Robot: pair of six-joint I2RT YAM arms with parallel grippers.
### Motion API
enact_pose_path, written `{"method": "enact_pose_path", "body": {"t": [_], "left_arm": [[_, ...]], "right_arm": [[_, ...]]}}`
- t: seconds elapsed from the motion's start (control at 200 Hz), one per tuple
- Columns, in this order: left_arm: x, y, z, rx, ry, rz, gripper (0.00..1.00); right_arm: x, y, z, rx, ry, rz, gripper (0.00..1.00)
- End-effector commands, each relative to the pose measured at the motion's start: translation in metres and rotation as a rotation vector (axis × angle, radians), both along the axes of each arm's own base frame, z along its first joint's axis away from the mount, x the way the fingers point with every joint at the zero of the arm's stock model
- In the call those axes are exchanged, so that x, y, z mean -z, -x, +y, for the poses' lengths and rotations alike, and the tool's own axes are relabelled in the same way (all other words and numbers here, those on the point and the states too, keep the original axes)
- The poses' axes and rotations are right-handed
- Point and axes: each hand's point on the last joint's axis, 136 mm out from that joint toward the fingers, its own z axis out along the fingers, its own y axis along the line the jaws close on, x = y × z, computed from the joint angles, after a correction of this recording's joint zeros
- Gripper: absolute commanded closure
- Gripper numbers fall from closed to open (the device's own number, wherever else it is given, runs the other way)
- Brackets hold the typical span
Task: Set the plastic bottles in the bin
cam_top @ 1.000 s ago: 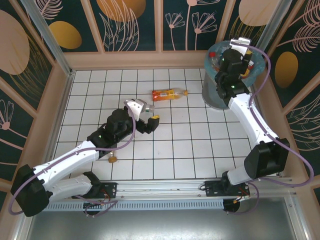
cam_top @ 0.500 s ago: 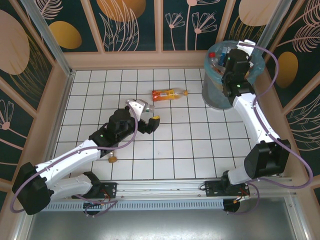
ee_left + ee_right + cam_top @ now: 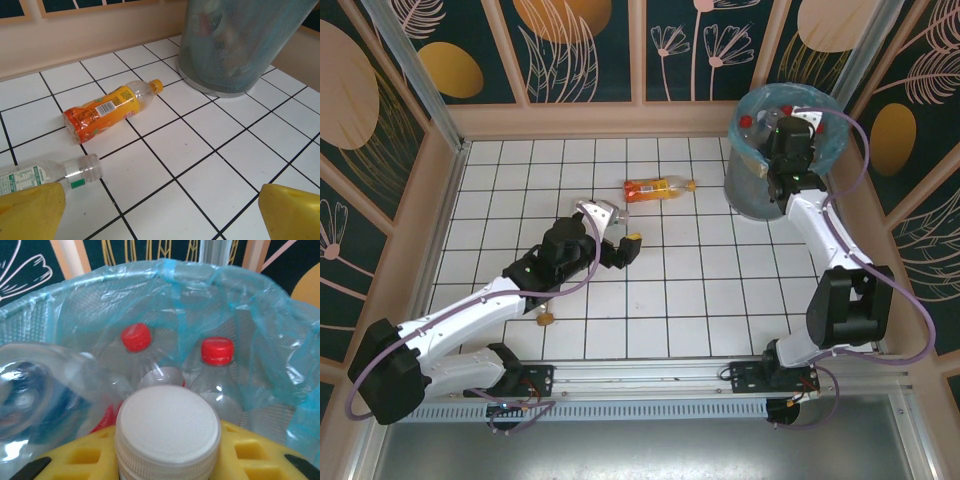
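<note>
The white-capped bottle is hanging at lower centre above the mouth of the bin, the right gripper pinching its neck. Dropped, it may be snagging the bag. The left gripper is gaping, risking nudging the clear bottle away.

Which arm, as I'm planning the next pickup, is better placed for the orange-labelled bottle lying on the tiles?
Left. The left gripper is open and empty, near the orange-labelled bottle, which lies ahead in its wrist view. The right gripper holds a white-capped bottle over the bin.
</note>
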Motion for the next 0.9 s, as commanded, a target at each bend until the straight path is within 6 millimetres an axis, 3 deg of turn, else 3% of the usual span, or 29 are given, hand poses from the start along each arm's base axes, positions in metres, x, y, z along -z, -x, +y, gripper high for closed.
{"method": "enact_pose_path", "body": {"t": [0.0, 0.11, 0.19, 0.265, 0.46, 0.596, 0.706, 0.896], "left_arm": [[0.002, 0.0, -0.002, 0.01, -0.012, 0.004, 0.01], [0.001, 0.0, -0.001, 0.008, -0.012, 0.0, 0.01], [0.0, 0.0, -0.001, 0.007, -0.014, -0.001, 0.02], [-0.001, 0.0, -0.001, 0.008, -0.012, -0.002, 0.02], [-0.004, -0.001, -0.001, 0.002, -0.007, -0.006, 0.02], [-0.006, -0.002, -0.001, -0.001, -0.007, -0.011, 0.02], [-0.007, -0.002, 0.0, -0.004, -0.007, -0.014, 0.02], [-0.006, -0.001, 0.001, -0.006, -0.004, -0.011, 0.01]], "right_arm": [[0.058, 0.004, -0.002, -0.011, 0.026, 0.182, 0.77], [0.047, 0.003, 0.0, -0.019, 0.009, 0.161, 0.64], [0.027, 0.003, 0.004, -0.027, -0.006, 0.122, 0.48], [0.002, 0.003, 0.007, -0.036, -0.023, 0.075, 0.4], [-0.069, 0.013, 0.009, -0.026, -0.067, -0.069, 0.38], [-0.098, 0.014, 0.012, -0.039, -0.085, -0.125, 0.4], [-0.097, 0.006, 0.008, -0.014, -0.069, -0.102, 0.49], [-0.05, -0.014, 0.002, 0.016, -0.062, 0.042, 0.64]]}}
